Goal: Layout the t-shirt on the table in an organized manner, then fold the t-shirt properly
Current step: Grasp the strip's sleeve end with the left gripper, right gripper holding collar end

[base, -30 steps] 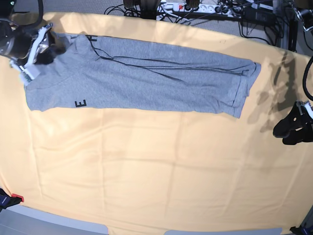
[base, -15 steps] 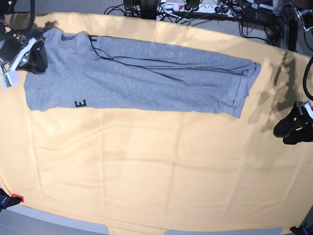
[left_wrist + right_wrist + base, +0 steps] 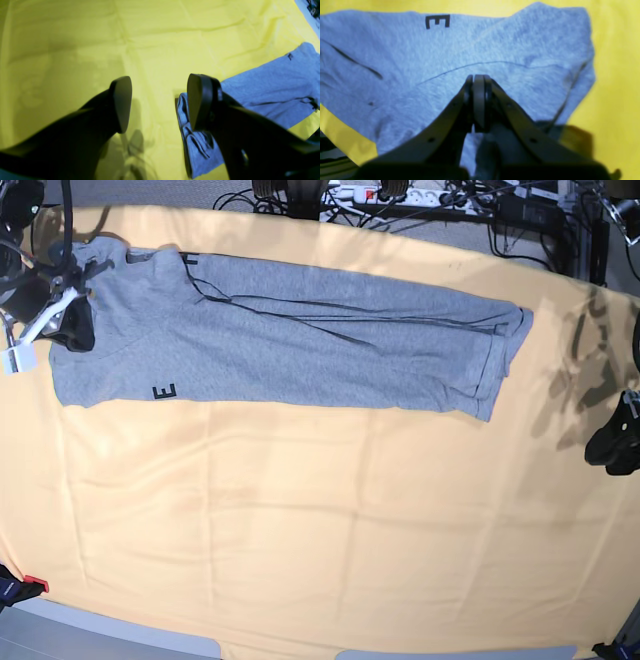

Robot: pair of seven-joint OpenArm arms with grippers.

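T-shirt [image 3: 290, 345] lying as long folded strip along far side of worktop [image 3: 320, 520]. Right gripper [image 3: 478, 77] pressed together, hovering over shirt end, gripping nothing. Left gripper [image 3: 160, 100] spread beside opposite end. Risk: single-end pull bunching fabric, undoing folds.

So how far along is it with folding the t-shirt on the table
Partly done. The t-shirt already lies as a long, narrow folded strip across the table, with a letter E and part of another letter showing. In hand: the right hand is shut over the shirt's end; no cloth shows between its fingers. The left hand hangs open by the other end, holding nothing. Left: folding the strip across its length into a compact stack.
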